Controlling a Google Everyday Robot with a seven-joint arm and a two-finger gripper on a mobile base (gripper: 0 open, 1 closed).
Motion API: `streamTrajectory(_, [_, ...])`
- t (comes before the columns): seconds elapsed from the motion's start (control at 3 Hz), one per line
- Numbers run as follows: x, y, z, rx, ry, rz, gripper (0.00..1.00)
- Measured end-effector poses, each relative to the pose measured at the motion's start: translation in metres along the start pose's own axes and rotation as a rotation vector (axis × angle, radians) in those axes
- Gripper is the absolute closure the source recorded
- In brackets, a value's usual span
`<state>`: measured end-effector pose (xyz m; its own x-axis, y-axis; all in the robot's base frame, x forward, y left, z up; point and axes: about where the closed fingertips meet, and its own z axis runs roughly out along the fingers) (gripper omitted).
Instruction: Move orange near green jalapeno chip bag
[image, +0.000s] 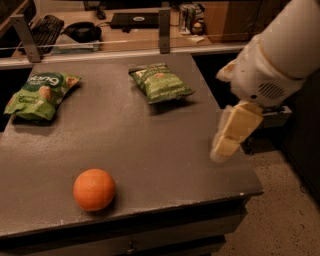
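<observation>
The orange (94, 189) lies on the grey table (150, 150) near its front left edge. The green jalapeno chip bag (160, 82), olive-green and crinkled, lies at the back middle of the table. My gripper (231, 134) hangs from the white arm (272, 60) above the table's right edge. It is far to the right of the orange and to the front right of the chip bag, and touches neither.
A brighter lime-green chip bag (40, 94) with white lettering lies at the back left. A rail with two posts (164, 30) runs behind the table. Beyond it is a desk with a keyboard (45, 27) and a laptop (135, 19). Speckled floor lies to the right.
</observation>
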<state>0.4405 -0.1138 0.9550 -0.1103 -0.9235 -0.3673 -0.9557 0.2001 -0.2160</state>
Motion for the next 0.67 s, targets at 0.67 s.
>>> streamTrajectory(0.67, [-0.115, 0.068, 0.074, -0.134, -0.194, -0.067, 0.00])
